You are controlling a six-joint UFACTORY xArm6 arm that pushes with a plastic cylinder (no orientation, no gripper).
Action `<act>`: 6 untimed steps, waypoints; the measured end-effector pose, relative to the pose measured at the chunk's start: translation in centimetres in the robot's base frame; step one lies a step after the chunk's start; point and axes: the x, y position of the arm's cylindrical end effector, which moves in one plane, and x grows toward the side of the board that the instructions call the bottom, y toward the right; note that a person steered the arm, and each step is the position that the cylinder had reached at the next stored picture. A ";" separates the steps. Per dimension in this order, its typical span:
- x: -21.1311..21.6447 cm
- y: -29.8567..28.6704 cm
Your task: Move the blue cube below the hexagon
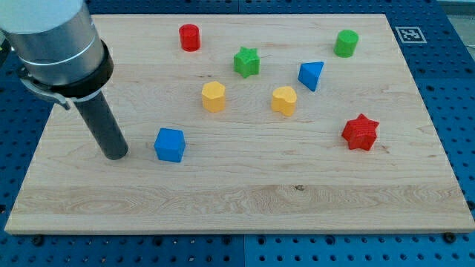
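Observation:
The blue cube (170, 144) sits on the wooden board (245, 200) at the view's lower left. The yellow hexagon (214, 96) lies above and to the right of it. My tip (115, 155) rests on the board just left of the blue cube, a short gap apart, not touching it. The dark rod rises up and to the left to the grey arm body at the view's top left.
A yellow heart-like block (284, 100) lies right of the hexagon. A red cylinder (190, 37), green star (247, 61), blue triangular block (312, 75), green cylinder (346, 43) and red star (361, 132) are spread over the board's upper and right parts.

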 end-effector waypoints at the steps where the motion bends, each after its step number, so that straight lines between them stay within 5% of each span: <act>1: -0.7 2.9; 6: -0.6 11.9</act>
